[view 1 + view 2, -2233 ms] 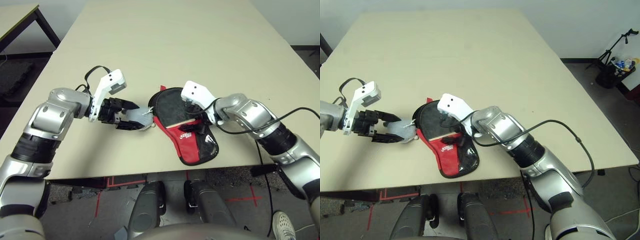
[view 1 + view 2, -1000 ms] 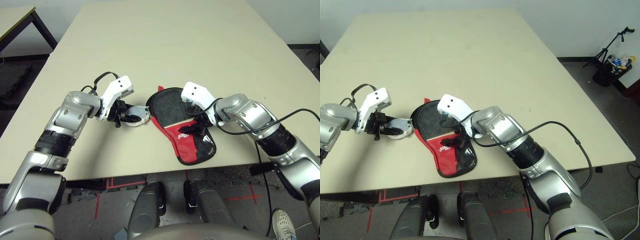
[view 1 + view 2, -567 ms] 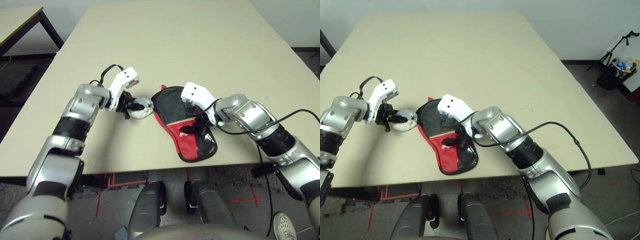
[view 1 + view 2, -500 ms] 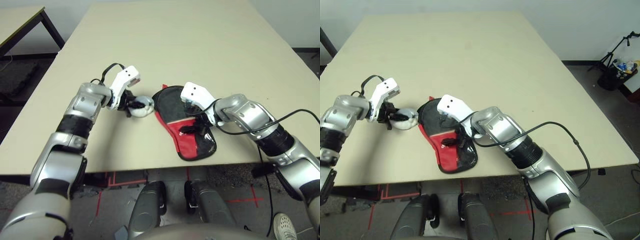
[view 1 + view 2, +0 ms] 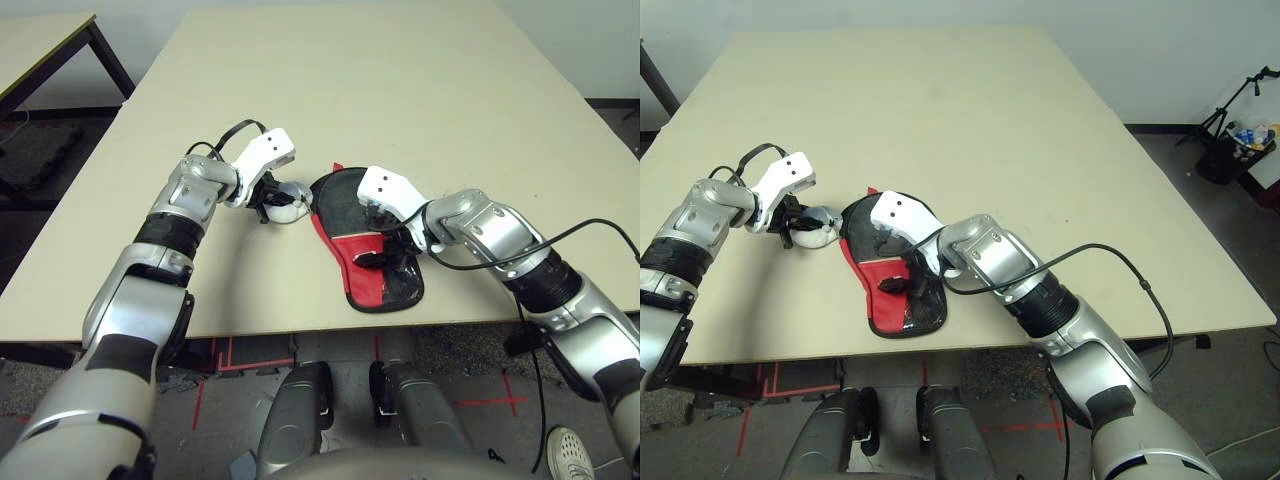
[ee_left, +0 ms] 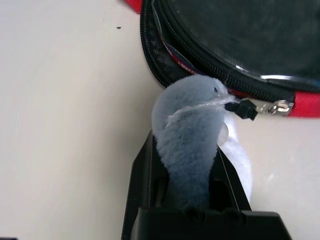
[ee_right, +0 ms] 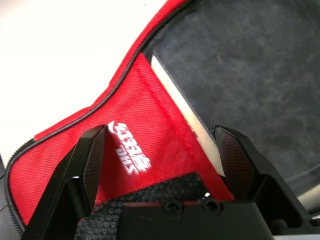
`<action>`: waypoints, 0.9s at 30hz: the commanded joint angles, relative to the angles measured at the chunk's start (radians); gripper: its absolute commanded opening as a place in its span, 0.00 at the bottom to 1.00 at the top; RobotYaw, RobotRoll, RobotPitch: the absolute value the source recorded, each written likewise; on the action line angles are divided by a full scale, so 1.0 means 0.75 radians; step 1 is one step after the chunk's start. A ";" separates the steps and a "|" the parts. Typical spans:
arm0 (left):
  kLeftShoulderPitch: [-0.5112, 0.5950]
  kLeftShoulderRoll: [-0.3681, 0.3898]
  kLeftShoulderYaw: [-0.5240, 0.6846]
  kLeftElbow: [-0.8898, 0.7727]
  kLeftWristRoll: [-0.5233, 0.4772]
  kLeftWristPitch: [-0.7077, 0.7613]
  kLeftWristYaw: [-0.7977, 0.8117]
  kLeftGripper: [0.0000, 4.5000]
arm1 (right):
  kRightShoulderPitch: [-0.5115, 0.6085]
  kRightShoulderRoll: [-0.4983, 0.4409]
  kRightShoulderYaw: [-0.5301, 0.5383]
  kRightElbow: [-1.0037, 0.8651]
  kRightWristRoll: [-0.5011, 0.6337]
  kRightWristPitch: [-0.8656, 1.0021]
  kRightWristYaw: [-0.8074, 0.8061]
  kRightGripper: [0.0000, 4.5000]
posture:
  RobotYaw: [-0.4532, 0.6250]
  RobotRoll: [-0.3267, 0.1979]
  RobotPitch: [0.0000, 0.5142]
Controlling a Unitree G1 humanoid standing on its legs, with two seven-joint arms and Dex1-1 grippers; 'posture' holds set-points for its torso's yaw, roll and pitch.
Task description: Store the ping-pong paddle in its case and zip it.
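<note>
Zipping is the step under way, by my reading. The left claw (image 6: 187,187) is clamped on the whitish-grey soft bundle (image 6: 192,130), which a thin cord ties to the zipper pull (image 6: 260,106) at the rim of the case (image 5: 375,265); gripping the soft bundle is likely easier than pinching the small metal tab. The case is lying flat near the front edge of the bench (image 5: 400,90), round end away from the robot, red band toward it. Inside its open round end the ping-pong paddle (image 7: 240,75) is sitting, black rubber showing with a pale wooden strip beside the red flap. The right claw (image 7: 165,160) is standing with its fingers wide apart, straddling the red logo panel and gripping nothing, probably pressing down to steady the case while the zipper is drawn.

Compared with two seconds ago, the left claw and its bundle are sitting farther from the robot, still beside the round end's rim, and the zipper pull seems to be at about the same place along that side. The right claw is staying put.
</note>
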 commanded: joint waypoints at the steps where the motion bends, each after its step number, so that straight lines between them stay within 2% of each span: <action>1: 0.090 0.076 -0.061 0.000 0.142 -0.023 0.108 0.14 | 0.019 0.009 0.023 0.031 -0.019 -0.002 0.000 1.00 | 0.36 0.62 0.36; 6: 0.110 0.114 -0.072 -0.043 0.200 -0.092 0.184 0.14 | 0.020 0.011 0.024 0.047 -0.026 -0.014 0.002 1.00 | 0.37 0.62 0.35; 14: 0.003 0.105 -0.151 0.123 0.364 -0.286 0.445 0.14 | 0.021 0.022 0.021 0.067 -0.033 -0.022 0.003 1.00 | 0.37 0.62 0.36; 19: -0.093 0.057 -0.233 0.303 0.467 -0.395 0.633 0.14 | 0.021 0.035 0.010 0.085 -0.042 -0.026 0.001 1.00 | 0.36 0.62 0.37; 27: -0.212 -0.068 -0.285 0.561 0.548 -0.468 0.850 0.14 | 0.029 0.045 0.001 0.097 -0.052 -0.027 0.001 1.00 | 0.35 0.62 0.38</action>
